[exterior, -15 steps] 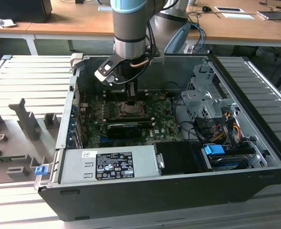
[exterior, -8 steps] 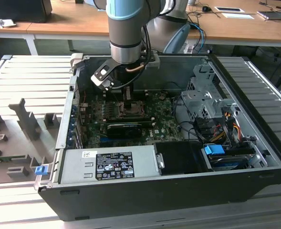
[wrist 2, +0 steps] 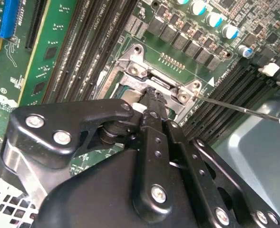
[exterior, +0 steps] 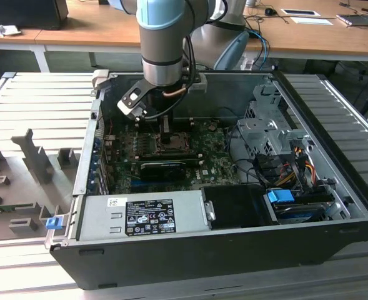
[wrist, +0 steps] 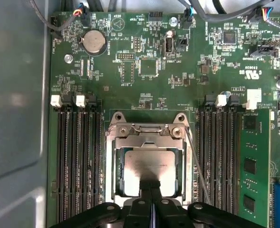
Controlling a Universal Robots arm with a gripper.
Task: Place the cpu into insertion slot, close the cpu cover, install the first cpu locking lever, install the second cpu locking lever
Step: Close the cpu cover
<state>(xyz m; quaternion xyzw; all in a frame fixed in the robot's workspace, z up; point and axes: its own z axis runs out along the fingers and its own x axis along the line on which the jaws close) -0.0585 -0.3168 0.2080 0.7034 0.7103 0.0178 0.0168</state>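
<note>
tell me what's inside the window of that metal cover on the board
The silver chip sits inside the cover window. The hand hides one edge of it, and anything beneath the chip is covered.

Memory slots [wrist: 78, 156] hem the insertion slot [wrist: 147, 137] on two opposite sides, and a thin wire lever [wrist: 198, 166] slants loose between it and one bank. Right over it the claw [wrist: 151, 187], fingers pressed together, takes the room. Beyond its hinge end the circuit board [wrist: 111, 85] carries low parts.
</note>
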